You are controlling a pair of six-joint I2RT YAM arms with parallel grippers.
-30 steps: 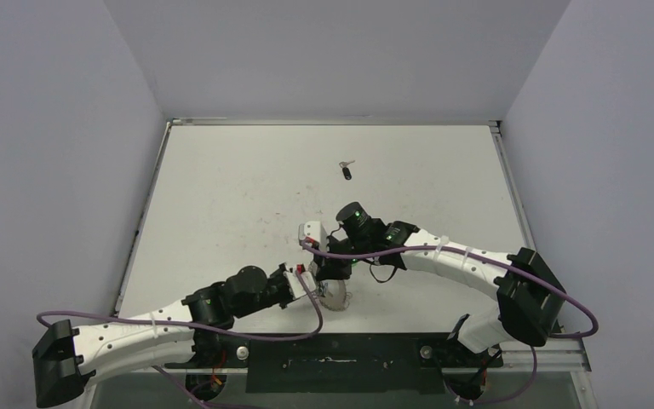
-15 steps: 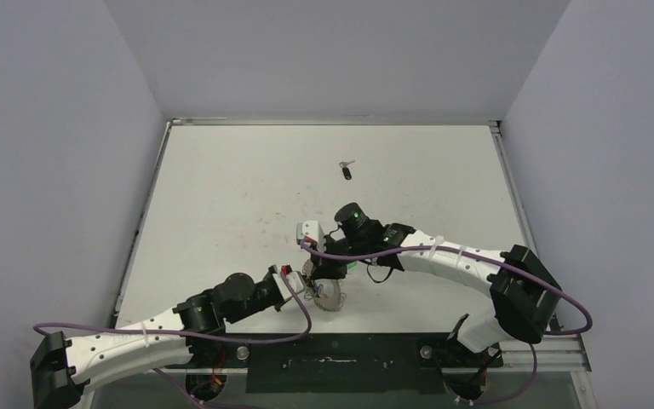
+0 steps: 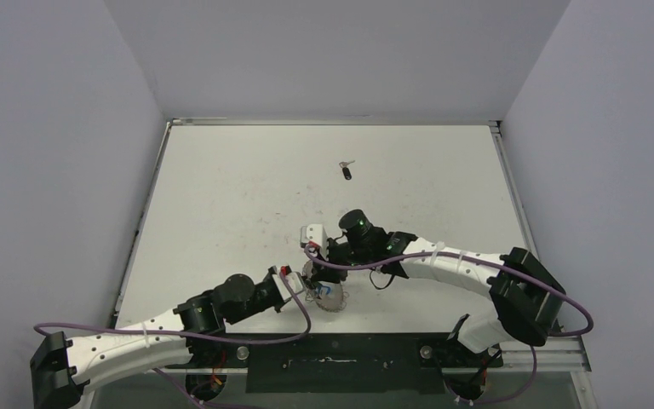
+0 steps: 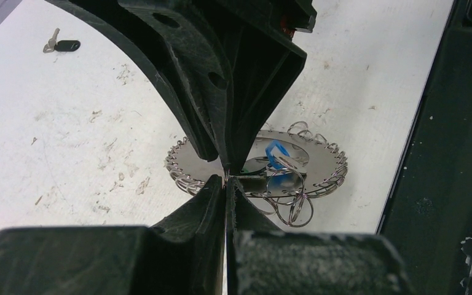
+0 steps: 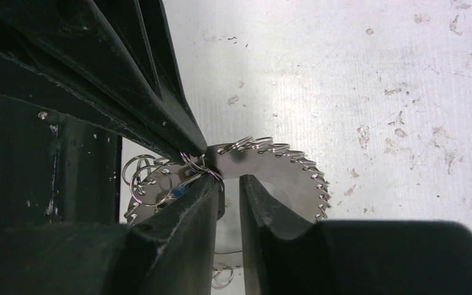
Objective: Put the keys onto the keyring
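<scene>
1. Silvery metal keyring (image 3: 329,296) is held up above the near edge of the surface (image 3: 221,196), about the middle, with both claws right on it.
2. Left claw (image 4: 226,179): fingers pressed together, and from both wrist views we judge them pinched on the keyring's looped rim at its left side.
3. Right claw (image 5: 232,181): fingers a narrow gap apart, tips at the rim just beside the left claw's tip. We see nothing held between them.
4. One black-headed key (image 3: 346,171) lies alone on the far part of the surface, well apart from the keyring and from both claws, so it is clearly not on.
5. We cannot find the second black key. The wire loops and claw fingers hide much of the rim, so we cannot tell whether it is threaded.
6. A blue-headed key (image 4: 275,153) shows among the loops at the keyring. It is not a task key.
7. Some small loose rings (image 4: 295,209) hang at the keyring's near side.
8. Our judgement: the task is unfinished. At least the far key has to be fetched and threaded on, and the other one is unconfirmed.
</scene>
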